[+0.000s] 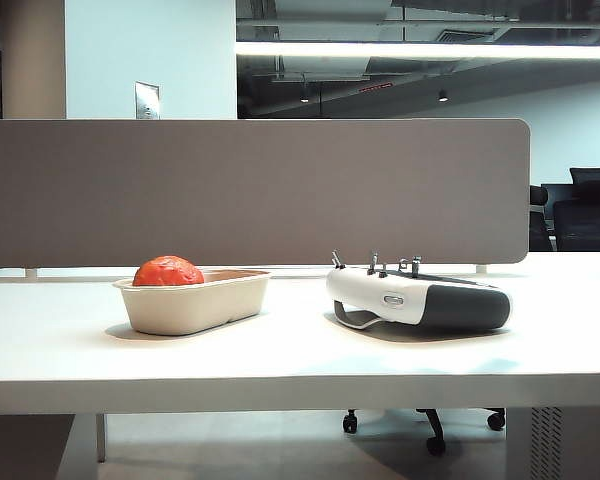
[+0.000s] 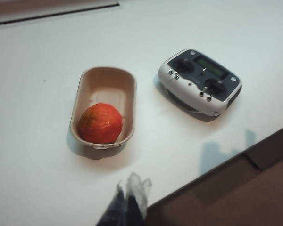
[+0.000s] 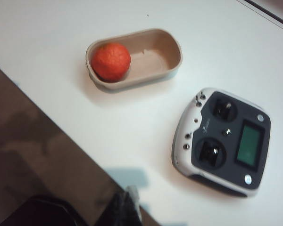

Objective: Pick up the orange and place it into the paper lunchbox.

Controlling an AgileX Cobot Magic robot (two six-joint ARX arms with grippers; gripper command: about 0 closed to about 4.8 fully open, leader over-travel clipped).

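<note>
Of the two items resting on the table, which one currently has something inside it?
The paper lunchbox, holding the orange at one end. The remote controller beside it holds nothing.

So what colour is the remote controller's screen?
Green, set in the dark face of the remote controller; the right wrist view shows it best.

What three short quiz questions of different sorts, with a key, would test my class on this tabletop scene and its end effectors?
1. True or false: the orange lies on the bare table.
2. What stands beside the paper lunchbox? A) remote controller B) cup C) bowl
3. Fill in: the left end effector and right end effector, both above the table's near edge, hold ____.

Key: 1 false, it sits at one end of the lunchbox; 2 A; 3 nothing, both shut.
</note>
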